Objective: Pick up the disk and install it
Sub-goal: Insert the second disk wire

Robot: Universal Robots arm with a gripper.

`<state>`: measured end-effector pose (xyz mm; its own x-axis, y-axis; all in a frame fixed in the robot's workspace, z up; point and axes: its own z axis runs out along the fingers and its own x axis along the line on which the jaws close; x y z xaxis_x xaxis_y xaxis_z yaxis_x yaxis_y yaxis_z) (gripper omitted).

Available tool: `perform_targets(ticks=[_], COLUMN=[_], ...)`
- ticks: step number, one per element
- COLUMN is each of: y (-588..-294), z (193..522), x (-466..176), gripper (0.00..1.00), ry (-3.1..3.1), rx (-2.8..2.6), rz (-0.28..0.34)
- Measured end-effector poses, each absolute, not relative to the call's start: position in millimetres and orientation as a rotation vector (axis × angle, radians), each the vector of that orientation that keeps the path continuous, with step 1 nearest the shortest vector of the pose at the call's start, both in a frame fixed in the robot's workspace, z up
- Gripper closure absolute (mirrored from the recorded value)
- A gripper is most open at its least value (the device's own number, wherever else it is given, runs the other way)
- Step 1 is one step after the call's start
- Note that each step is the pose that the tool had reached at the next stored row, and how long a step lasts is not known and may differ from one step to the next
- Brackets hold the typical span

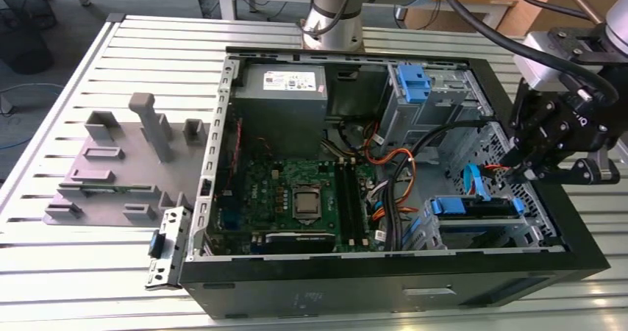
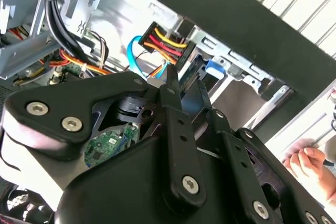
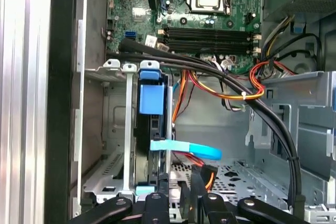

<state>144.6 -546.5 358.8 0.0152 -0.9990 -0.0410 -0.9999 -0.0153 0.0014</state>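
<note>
Gripper (image 1: 546, 171) at 3 o'clock of case, jaw state unclear; disk (image 3: 149, 129) edge-on in bay directly ahead, long axis toward jaws.

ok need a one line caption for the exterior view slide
Robot hand lowered at the drive bay on the exterior view's right of an open computer case, beside the disk with blue rails.
</note>
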Motion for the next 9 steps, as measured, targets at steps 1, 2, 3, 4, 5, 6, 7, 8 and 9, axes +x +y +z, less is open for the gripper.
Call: perform_targets(ticks=[1, 2, 3, 4, 5, 6, 7, 8, 9], y=[-546.4, -546.2, -546.0, -545.8, -545.8, -545.9, -545.9, -545.9, -545.9], z=[358.6, 358.5, 358.3, 358.2, 358.2, 358.2, 358.0, 358.1, 358.0], x=[146.1, 147.7, 149.2, 149.9, 149.9, 149.9, 149.9, 149.9, 150.0], gripper=[0.69, 0.69, 0.69, 0.69, 0.69, 0.69, 0.69, 0.69, 0.69], ry=[2.185, 2.185, 2.185, 2.185, 2.185, 2.185, 2.185, 2.185, 2.185], rx=[-2.218, -2.218, -2.218, -2.218, -2.218, -2.218, -2.218, -2.218, -2.218], rz=[0.047, 0.047, 0.047, 0.047, 0.047, 0.047, 0.047, 0.047, 0.047])
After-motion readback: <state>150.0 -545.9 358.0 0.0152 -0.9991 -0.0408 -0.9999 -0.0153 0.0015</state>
